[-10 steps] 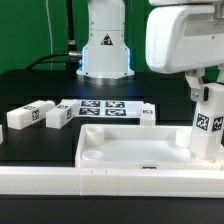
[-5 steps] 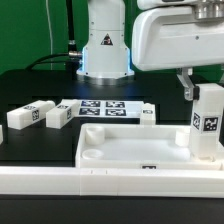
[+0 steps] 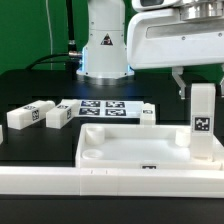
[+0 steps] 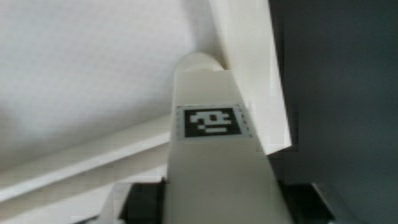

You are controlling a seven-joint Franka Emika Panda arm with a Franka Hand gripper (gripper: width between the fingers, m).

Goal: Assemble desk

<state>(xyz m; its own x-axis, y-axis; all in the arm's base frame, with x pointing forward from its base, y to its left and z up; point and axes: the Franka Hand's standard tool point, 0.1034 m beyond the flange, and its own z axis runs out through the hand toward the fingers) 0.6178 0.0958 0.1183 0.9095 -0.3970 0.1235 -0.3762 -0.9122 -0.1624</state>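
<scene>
The white desk tabletop [image 3: 130, 150] lies on the black table with its raised rim up. One white square leg [image 3: 203, 122] with a black-and-white tag stands upright in the tabletop's corner socket at the exterior view's right. My gripper [image 3: 201, 84] is over the top of this leg, shut on it. In the wrist view the leg [image 4: 217, 150] runs down from between my gripper's [image 4: 217, 206] dark pads to the tabletop corner [image 4: 240, 60].
Two loose legs [image 3: 28, 116] [image 3: 60, 113] lie at the exterior view's left, and a third [image 3: 148, 113] lies behind the tabletop. The marker board [image 3: 100, 108] lies between them. A long white rail [image 3: 100, 184] runs along the front. The robot base [image 3: 105, 50] stands behind.
The leg has gone from tilted to upright in the corner socket and shifted slightly left. My hand has mainly turned with it.
</scene>
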